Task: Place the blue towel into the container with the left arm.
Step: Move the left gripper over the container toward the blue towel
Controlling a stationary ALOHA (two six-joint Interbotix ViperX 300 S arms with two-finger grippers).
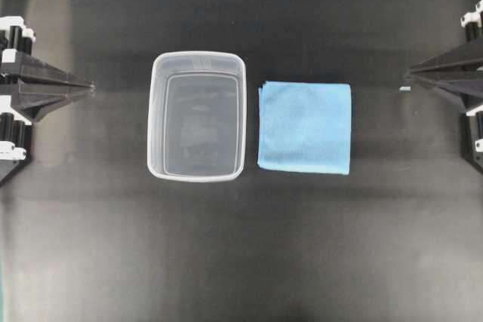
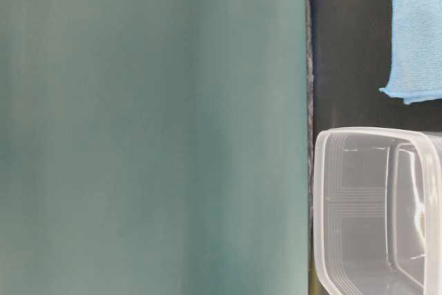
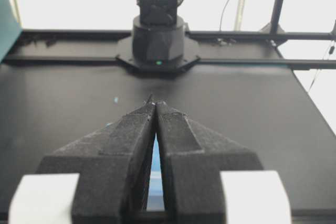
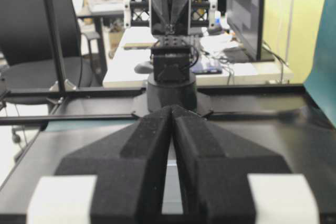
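We see the folded square blue cloth towel [image 1: 305,127] flat on the black table [image 1: 241,262], just beside the translucent clear plastic rectangular container [image 1: 198,116], at its 3 o'clock (not inside). The black left gripper [image 1: 92,88] and right gripper [image 1: 406,75] hang at the 9 and 3 o'clock edges, jaws pressed together, holding nothing.

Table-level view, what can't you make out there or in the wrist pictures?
- Table-level view: a teal wall fills most of it; the towel and the tub are cut off by the right edge, and neither arm shows.
- Left wrist view: the shut left hand blocks the tub and nearly all the towel.
- Right wrist view: the shut right hand hides both.
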